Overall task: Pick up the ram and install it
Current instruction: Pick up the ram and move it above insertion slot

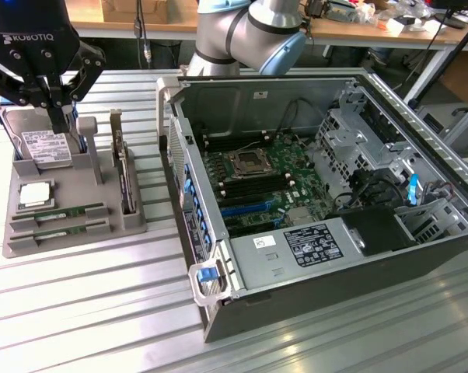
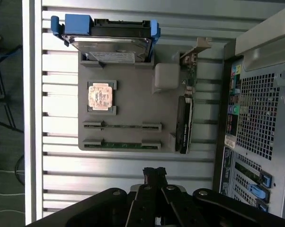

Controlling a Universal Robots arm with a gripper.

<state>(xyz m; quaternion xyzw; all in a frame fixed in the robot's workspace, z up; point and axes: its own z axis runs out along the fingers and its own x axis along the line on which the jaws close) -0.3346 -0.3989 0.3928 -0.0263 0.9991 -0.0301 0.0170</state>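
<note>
Two ram sticks (image 1: 61,210) lie in grey tray's (image 1: 82,186) near slots, long axis approx. along exterior view's left-right. We see gripper (image 1: 64,124) pinched together, empty, up over tray; sticks below, camera-side.

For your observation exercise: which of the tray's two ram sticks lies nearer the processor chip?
The inner ram, next to the processor chip; the outer ram lies along the tray edge.

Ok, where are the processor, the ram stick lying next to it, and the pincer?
Processor (image 2: 102,96), wrist view, centre of its copper-coloured face.
Ram next to the processor (image 2: 122,126), wrist view, middle of the stick's upward edge.
Pincer (image 2: 154,171), wrist view, midway between its shut fingertips.
</note>
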